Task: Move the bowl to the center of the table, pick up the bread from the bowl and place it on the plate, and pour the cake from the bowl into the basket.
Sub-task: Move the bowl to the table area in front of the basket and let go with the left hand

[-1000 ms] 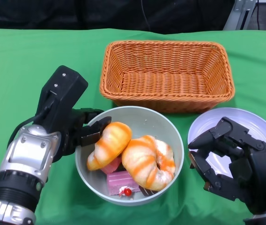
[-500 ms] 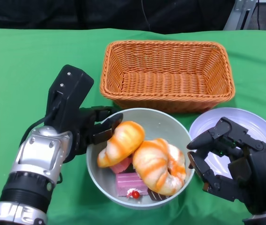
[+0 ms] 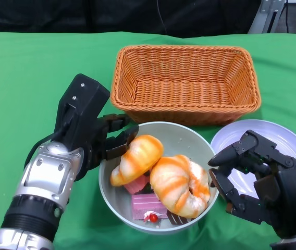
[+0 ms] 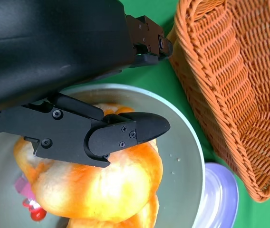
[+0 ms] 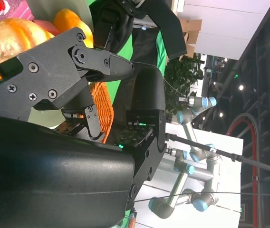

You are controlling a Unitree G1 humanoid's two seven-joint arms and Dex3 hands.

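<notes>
While the left hand [image 3: 98,136] straddles the bowl [image 3: 189,143] rim at eleven o'clock, the right hand [image 3: 260,182] hovers at three o'clock, fingers apart, holding nothing.

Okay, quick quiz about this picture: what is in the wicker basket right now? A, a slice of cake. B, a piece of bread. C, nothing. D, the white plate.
C: the head view shows only bare weave inside the basket, while both pieces of bread and the cake sit in the bowl and the plate lies on the cloth beside it.
</notes>
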